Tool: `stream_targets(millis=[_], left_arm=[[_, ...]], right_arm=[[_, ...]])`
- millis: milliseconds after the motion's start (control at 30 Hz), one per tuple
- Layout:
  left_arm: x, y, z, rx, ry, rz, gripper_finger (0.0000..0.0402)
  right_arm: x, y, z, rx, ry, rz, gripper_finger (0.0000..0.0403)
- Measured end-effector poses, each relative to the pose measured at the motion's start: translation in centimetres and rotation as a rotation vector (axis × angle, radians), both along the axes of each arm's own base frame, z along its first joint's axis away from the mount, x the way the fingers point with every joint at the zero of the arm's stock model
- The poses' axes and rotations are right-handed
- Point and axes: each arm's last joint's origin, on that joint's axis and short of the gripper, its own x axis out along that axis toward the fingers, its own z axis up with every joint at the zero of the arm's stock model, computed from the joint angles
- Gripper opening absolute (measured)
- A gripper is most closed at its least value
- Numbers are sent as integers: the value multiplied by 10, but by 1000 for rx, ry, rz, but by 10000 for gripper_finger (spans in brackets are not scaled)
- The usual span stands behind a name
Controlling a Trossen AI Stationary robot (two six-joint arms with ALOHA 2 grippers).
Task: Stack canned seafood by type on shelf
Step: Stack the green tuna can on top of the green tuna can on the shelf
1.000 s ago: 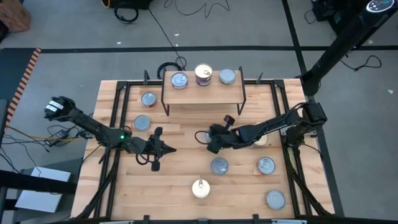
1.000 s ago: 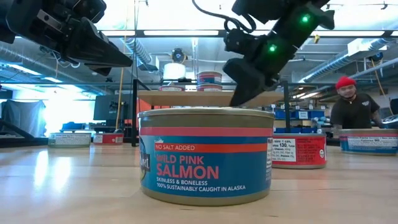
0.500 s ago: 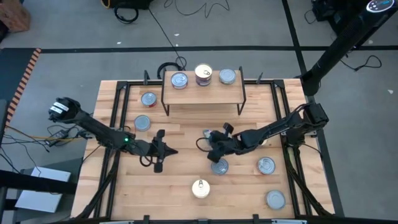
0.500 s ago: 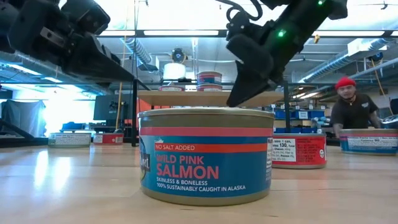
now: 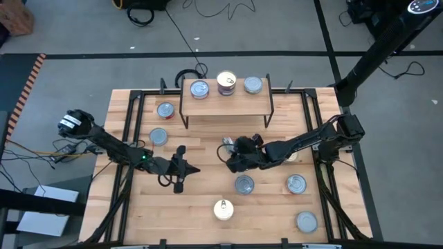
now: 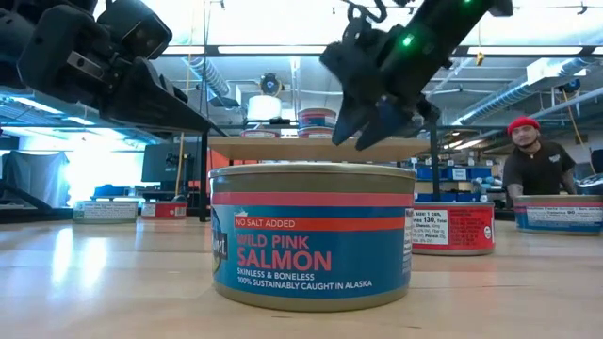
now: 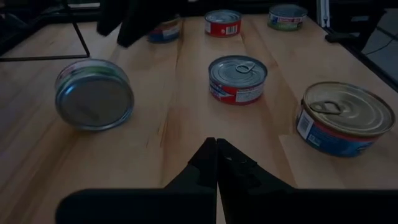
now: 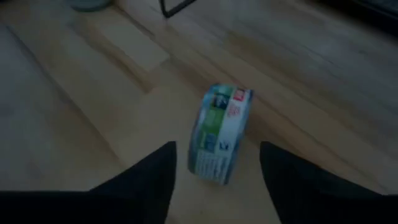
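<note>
Counting cans from the front edge back: the wild pink salmon can (image 6: 311, 235) sits closest to the low camera and blocks a good chunk of the worktop (image 5: 201, 200) behind it. From above I get eight cans on the worktop and four on the shelf (image 5: 226, 104), twelve total. One of the eight (image 5: 291, 156) is mostly tucked under the right arm, so only a sliver shows. Labels aren't readable from overhead.

Mid-worktop is where both arms are. The left end effector (image 5: 184, 169) hovers left of centre with its fingers pressed together, holding nothing. The right end effector (image 5: 230, 153) has its fingers spread apart. The tipped can (image 8: 219, 134) stands on its edge just ahead of them, lined up with the gap. It looks just clear of both fingers, though I can't say for sure.

Furthest back, the four shelf cans stand upright in a row, the middle two stacked, each well apart from both arms.
</note>
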Motion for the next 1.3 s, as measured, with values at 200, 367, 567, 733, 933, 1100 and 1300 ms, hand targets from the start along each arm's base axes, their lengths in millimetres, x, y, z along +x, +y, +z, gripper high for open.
stream_targets(millis=[200, 367, 567, 733, 933, 1100, 1300], left_arm=[[0, 0, 0, -1, -2, 0, 6], [0, 0, 0, -1, -3, 0, 6], [0, 0, 0, -1, -3, 0, 6], [0, 0, 0, 0, 0, 0, 6], [0, 0, 0, 0, 0, 0, 6], [0, 0, 0, -1, 0, 0, 6], [0, 0, 0, -3, 0, 1, 6]], right_arm=[[15, -9, -13, 13, -45, -21, 299], [25, -22, -37, -55, 2, -57, 326], [27, -29, -51, -83, 43, -80, 326], [27, -27, -51, -89, 52, -67, 294], [22, -20, -42, -109, 93, -1, 255], [16, -20, -41, -82, 166, 26, 239], [16, -19, -33, -56, 221, 53, 221]])
